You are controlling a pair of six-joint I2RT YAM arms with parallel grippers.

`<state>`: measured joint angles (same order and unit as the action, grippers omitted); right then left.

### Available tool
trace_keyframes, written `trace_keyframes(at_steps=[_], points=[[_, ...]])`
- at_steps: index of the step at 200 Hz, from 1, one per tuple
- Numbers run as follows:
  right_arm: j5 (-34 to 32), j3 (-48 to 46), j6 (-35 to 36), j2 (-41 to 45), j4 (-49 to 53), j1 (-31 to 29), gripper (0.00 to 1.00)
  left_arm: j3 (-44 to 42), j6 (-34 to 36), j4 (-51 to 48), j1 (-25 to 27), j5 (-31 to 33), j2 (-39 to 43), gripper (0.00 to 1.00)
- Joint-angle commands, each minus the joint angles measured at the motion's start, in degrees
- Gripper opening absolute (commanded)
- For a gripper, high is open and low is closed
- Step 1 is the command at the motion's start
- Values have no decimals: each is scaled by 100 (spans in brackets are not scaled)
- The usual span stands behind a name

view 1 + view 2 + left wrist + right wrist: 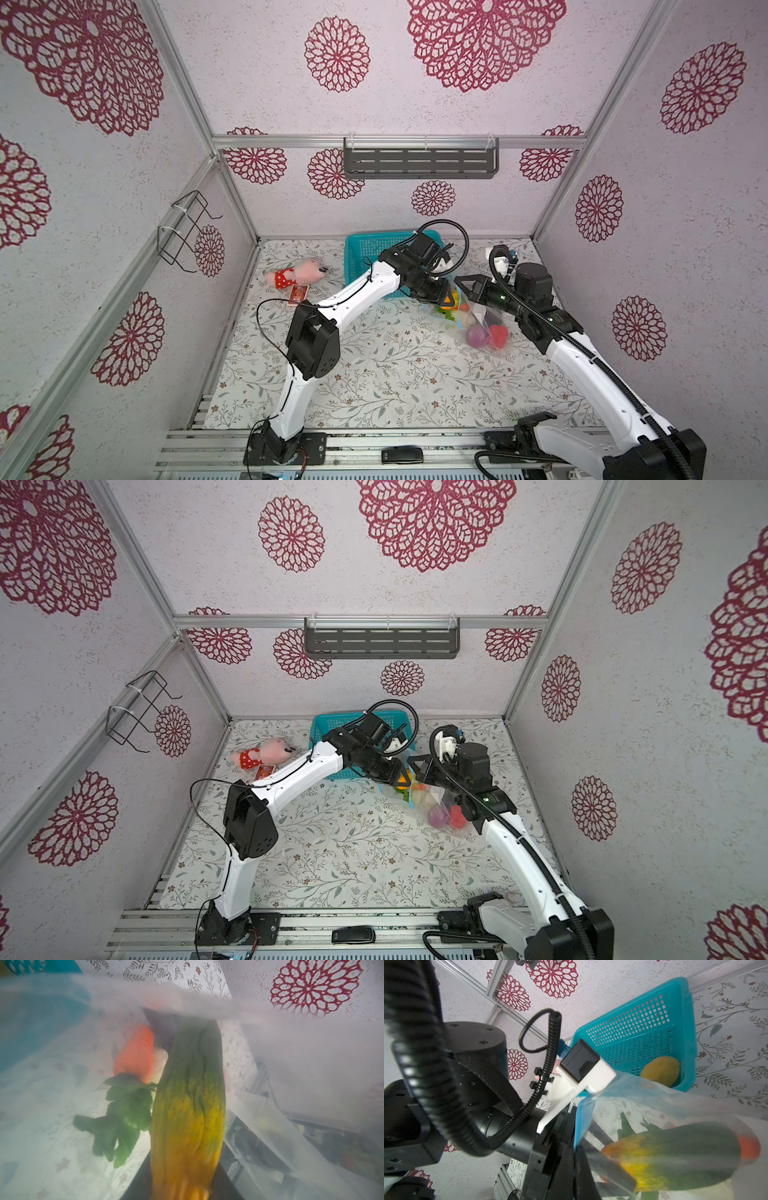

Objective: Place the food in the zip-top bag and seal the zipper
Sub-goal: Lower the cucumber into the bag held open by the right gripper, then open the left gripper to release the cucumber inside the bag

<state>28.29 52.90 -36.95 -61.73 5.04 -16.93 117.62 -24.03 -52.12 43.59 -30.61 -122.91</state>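
The clear zip-top bag [484,328] lies right of centre, mouth raised. Inside it sit a purple onion [477,336], a red pepper [498,335], a carrot [135,1053] and green leaves [124,1111]. My left gripper [446,297] reaches into the mouth, opening around a long ridged yellow-green toy vegetable [187,1105]. My right gripper [576,1159] is shut on the bag's light-blue zipper [581,1122] and holds that edge up; in both top views it [412,766] sits just right of the left gripper. A yellow potato [660,1070] lies in the teal basket [643,1020].
The teal basket [365,253] stands at the back centre, under the left forearm. A pink plush toy [295,274] and a small red packet [298,295] lie at the back left. A grey shelf [419,162] hangs on the back wall, a wire rack [183,232] on the left wall.
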Motion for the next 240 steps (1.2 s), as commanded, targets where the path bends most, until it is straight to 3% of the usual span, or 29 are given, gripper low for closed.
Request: trace_keyframes(at_steps=[1,168,240], points=[[-3,102,67,188,-162,-24,0,182,85,71,70,-72,-105,36],[-26,47,83,231,-161,-17,0,278,95,79,118,-77,-240,40],[-26,27,82,258,-153,-15,0,288,109,99,165,-86,-243,49]])
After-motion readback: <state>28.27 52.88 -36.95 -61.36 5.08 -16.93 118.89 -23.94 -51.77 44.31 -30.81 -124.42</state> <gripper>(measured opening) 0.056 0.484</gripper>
